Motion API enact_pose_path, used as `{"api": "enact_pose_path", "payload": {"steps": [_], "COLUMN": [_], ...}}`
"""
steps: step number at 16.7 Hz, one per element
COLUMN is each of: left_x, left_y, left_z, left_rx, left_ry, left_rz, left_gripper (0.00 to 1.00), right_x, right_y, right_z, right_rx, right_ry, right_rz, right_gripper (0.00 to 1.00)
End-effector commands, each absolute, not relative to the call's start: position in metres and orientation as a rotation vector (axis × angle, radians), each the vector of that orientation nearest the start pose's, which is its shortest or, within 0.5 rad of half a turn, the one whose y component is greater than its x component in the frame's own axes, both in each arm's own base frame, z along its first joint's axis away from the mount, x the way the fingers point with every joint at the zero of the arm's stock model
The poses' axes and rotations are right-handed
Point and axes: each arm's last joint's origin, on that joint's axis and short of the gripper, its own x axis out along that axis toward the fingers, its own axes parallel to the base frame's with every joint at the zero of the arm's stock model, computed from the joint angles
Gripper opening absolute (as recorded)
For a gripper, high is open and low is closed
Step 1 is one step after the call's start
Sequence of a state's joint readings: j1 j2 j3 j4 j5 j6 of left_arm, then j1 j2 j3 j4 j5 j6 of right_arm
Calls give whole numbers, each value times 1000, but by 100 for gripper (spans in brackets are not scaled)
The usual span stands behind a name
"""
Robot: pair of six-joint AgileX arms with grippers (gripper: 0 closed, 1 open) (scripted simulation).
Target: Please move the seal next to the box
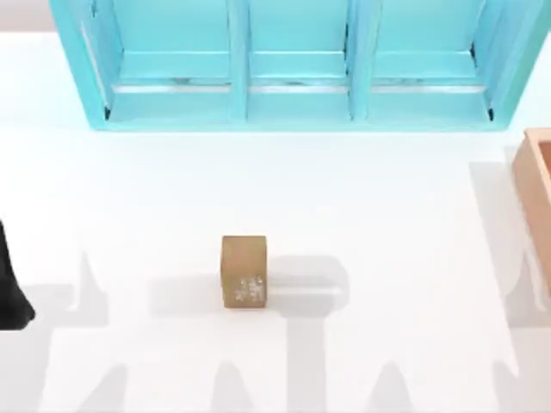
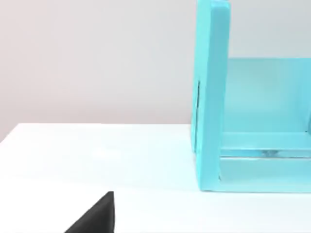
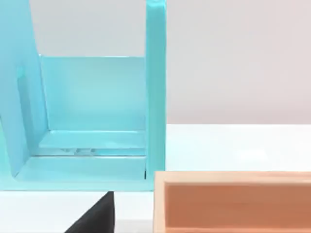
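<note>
The seal, a small golden-brown block with a whitish speckled mark on its near face, stands alone on the white table near the middle. The box, pale orange-tan with thick walls, sits at the table's right edge, well to the right of the seal and cut off by the frame; the right wrist view shows its long wall close by. A black part of my left arm lies at the left edge, far from the seal. A dark piece of each gripper shows in the wrist views: left gripper, right gripper. Neither holds anything I can see.
A big turquoise shelf unit with three open bays runs along the back of the table. Its left end panel and right end panel show in the wrist views. White tabletop lies between seal and box.
</note>
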State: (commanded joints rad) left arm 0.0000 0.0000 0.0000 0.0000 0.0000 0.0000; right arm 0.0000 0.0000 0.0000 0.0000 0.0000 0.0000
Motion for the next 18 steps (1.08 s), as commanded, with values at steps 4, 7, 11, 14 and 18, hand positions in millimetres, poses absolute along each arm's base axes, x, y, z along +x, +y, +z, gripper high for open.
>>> {"api": "enact_pose_path", "payload": {"steps": [4,7,11,14,18], "left_x": [106,106,106,106,106], "left_y": [-1,-1,-1,-1,-1], "left_z": [160,160,160,160,160], "left_rx": [0,0,0,0,0], "left_ry": [0,0,0,0,0], "left_rz": [0,0,0,0,0], "left_gripper": [100,100,100,100,100], "right_x": [106,107,121,146,199], "right_y": [0,4,17,34,77], "right_z": [165,188,239,283,332], "right_rx": [9,44,115,170,220], "right_ry": [16,85,256,434,707], "right_rz": [10,50,129,186,235], "right_gripper": [100,100,100,100,100]}}
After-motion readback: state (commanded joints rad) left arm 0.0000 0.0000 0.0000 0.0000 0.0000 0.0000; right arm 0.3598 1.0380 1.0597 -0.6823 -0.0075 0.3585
